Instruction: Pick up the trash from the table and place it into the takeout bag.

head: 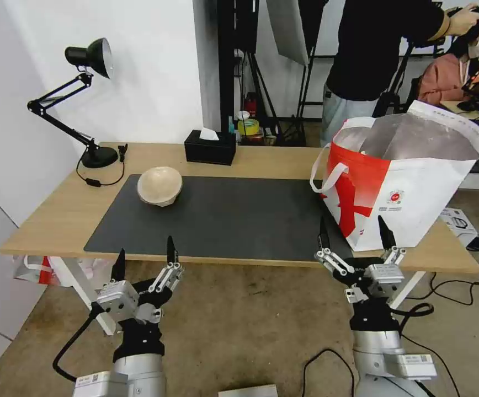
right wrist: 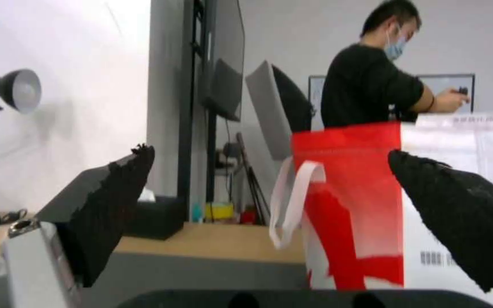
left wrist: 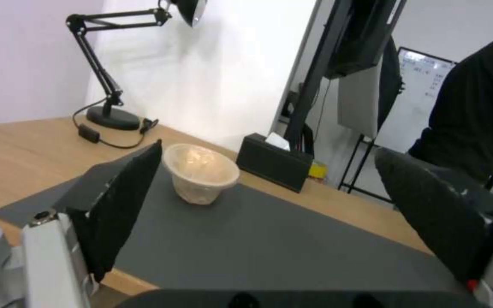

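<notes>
1. Nearest the camera, the left gripper [head: 145, 256] hangs in front of the near edge of the long light-wood table [head: 52, 212] with its black fingers spread and nothing between them; it sits well short of the work, and a flat forward reach would pass over the table edge.
2. Farther in, the small beige paper bowl [head: 159, 186] stands on the far left corner of the large dark grey mat [head: 223, 215], well apart from either arm. It looks light and thin-walled, so a hard pinch on its rim may crumple it, and a sideways nudge could slide it off the mat toward the black desk lamp's cord [head: 102, 179].
3. Behind it, the black tissue box [head: 210, 146] is not trash and could be grabbed by mistake.
4. On the right, the right gripper [head: 354, 237] is also open and empty, just before the large white and red takeout bag [head: 416, 193]; a careless lift could snag the white loop handle [head: 328, 176] or tip the soft bag off the table's right end.
</notes>
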